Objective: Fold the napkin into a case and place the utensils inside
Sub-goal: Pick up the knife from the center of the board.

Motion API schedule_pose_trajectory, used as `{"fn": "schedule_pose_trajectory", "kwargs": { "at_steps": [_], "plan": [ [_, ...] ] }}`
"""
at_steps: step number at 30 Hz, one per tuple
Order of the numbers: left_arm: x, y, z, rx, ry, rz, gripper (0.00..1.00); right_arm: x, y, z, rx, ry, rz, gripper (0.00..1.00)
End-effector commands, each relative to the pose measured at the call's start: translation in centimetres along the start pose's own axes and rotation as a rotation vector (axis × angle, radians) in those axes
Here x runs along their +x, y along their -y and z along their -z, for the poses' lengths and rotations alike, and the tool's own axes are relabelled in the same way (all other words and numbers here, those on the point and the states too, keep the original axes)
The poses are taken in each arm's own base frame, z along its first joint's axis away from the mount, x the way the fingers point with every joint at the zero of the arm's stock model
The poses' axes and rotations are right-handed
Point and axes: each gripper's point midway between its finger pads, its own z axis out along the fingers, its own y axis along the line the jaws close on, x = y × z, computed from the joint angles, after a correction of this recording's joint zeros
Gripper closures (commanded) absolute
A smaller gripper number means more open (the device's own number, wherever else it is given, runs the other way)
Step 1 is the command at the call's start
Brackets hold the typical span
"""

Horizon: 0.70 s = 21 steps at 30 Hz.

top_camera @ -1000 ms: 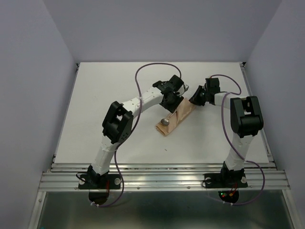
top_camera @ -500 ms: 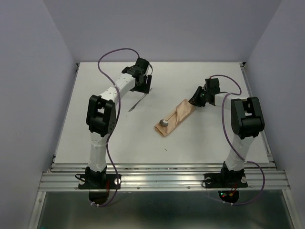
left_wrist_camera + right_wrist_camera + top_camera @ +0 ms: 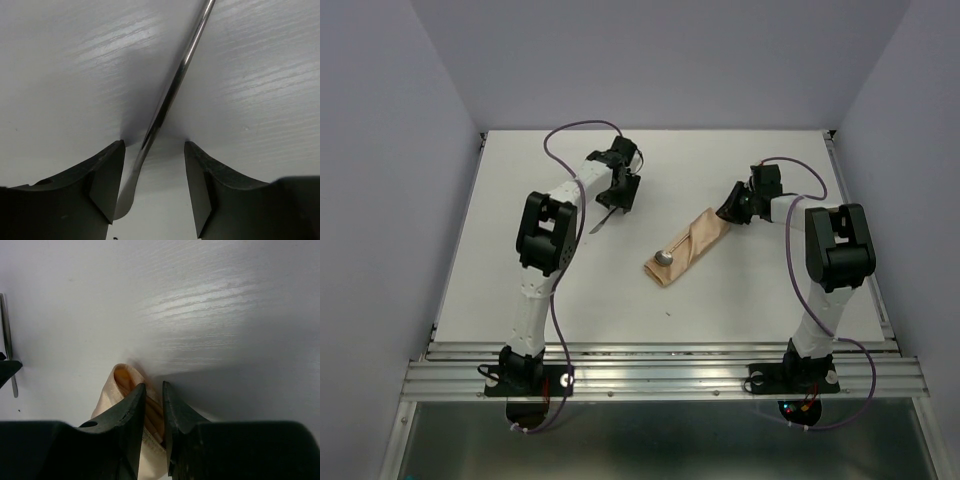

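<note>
Just left of the counter's centre, the left claw (image 3: 153,146) hung low over a loose utensil (image 3: 175,87). Its fingers stood wide apart, one on either side of the slim steel handle, and gripped nothing. The utensil lay flat on the white surface, well apart from the case (image 3: 692,245). The case rested on a diagonal near the middle of the counter, with a spoon (image 3: 666,254) already tucked in and its round bowl showing at the near end.

The right claw (image 3: 153,388) was at the far end of the case, its fingers drawn almost together with peach cloth in the narrow gap. It appeared to be pinching a fold there.

The utensil looked light, rigid and slick. Because it sat so low, the fingertips would probably have to press down to the counter and close across the narrow handle. A hold near the middle seemed best, so that it would neither pivot nor slide out.

The cloth was soft and limp, so a pinch on one layer could pull the folds apart. Holding near the opening would likely keep the pocket's mouth steady for the next piece.
</note>
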Motion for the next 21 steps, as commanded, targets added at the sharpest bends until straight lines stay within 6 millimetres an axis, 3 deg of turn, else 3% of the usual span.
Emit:
{"fn": "schedule_pose_trajectory", "kwargs": {
  "at_steps": [1, 4, 9, 11, 12, 14, 15, 19, 21],
  "plan": [
    [-0.4, -0.9, 0.1, 0.010, 0.009, 0.001, 0.39, 3.0, 2.4, 0.2, 0.091, -0.087, 0.005, 0.73],
    [-0.1, -1.5, -0.6, 0.024, 0.002, 0.021, 0.45, 3.1, 2.4, 0.3, 0.091, -0.088, 0.006, 0.73],
    [1.8, -1.5, -2.2, 0.061, -0.061, 0.031, 0.70, 3.3, 2.5, 0.2, 0.094, -0.092, 0.002, 0.73],
    [2.4, -1.4, -2.6, 0.066, -0.075, 0.034, 0.74, 3.2, 2.4, 0.2, 0.089, -0.093, 0.002, 0.73],
    [2.4, -1.2, -2.6, 0.072, -0.076, 0.040, 0.84, 3.2, 2.4, 0.2, 0.088, -0.091, 0.001, 0.73],
    [2.3, -1.0, -2.5, 0.080, -0.075, 0.043, 0.95, 3.1, 2.3, 0.3, 0.088, -0.090, 0.001, 0.73],
    [2.2, -1.0, -2.4, 0.082, -0.072, 0.045, 1.00, 3.1, 2.3, 0.3, 0.087, -0.089, 0.002, 0.73],
    [0.6, -0.5, -0.1, 0.091, -0.010, 0.048, 1.00, 3.1, 2.3, 0.4, 0.087, -0.087, 0.002, 0.73],
    [-0.7, -0.1, 2.1, 0.093, 0.049, 0.044, 1.00, 3.1, 2.3, 0.5, 0.089, -0.086, 0.002, 0.73]
  ]
}}
